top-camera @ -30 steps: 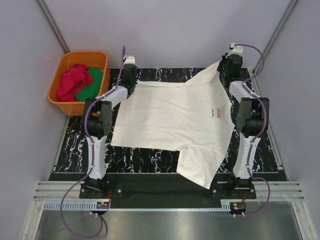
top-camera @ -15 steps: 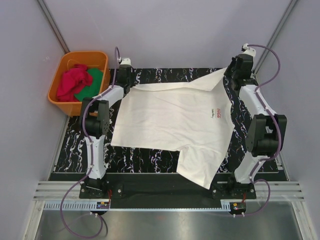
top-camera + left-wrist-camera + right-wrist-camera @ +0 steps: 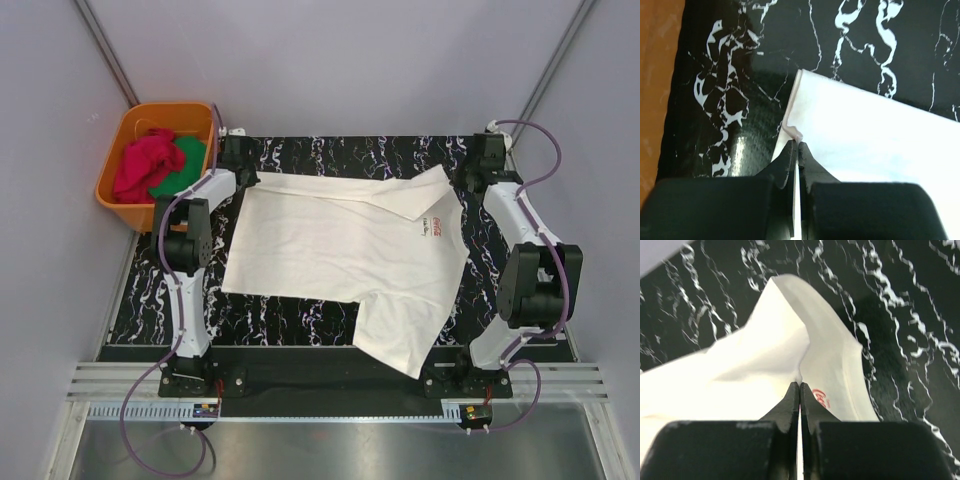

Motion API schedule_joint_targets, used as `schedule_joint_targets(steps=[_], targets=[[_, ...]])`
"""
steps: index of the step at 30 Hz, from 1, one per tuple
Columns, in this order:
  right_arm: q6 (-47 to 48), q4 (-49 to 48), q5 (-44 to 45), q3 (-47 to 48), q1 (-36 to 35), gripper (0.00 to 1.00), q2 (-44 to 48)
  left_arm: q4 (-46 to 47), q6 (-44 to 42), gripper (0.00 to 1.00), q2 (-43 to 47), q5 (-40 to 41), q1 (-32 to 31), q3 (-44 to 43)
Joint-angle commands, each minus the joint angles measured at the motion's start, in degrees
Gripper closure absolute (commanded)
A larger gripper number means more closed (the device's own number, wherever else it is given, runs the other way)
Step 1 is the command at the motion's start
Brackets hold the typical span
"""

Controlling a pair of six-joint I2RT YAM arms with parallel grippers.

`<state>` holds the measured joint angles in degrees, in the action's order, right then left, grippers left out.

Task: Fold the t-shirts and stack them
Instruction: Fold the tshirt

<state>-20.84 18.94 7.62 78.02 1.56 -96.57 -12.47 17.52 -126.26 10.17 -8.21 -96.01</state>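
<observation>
Fingers (image 3: 785, 165) pressed together; left gripper (image 3: 797, 146) and right gripper (image 3: 799, 385) each pinch the one cream t-shirt (image 3: 340, 240). One orange tub (image 3: 115, 195), red cloth (image 3: 140, 165) inside. Black marbled mat (image 3: 300, 320), grey walls (image 3: 330, 60).

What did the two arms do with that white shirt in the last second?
The left fingers and right fingers moved toward the near side, still pinching the white shirt, drawing its far edge along with them. Its near half and the tub did not move.
</observation>
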Motion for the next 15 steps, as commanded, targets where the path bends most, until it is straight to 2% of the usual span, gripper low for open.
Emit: schedule_joint_targets(steps=[1, 15], targets=[[-1.0, 3.6, -0.1, -0.9, 0.4, 1.00, 4.8, -2.5, 1.9, 1.00, 4.7, -1.1, 0.7, -1.1], [-0.5, 7.3, 2.0, -4.7, 0.4, 1.00, 6.3, -7.8, 3.5, 1.00, 1.8, -2.6, 1.0, -3.0]])
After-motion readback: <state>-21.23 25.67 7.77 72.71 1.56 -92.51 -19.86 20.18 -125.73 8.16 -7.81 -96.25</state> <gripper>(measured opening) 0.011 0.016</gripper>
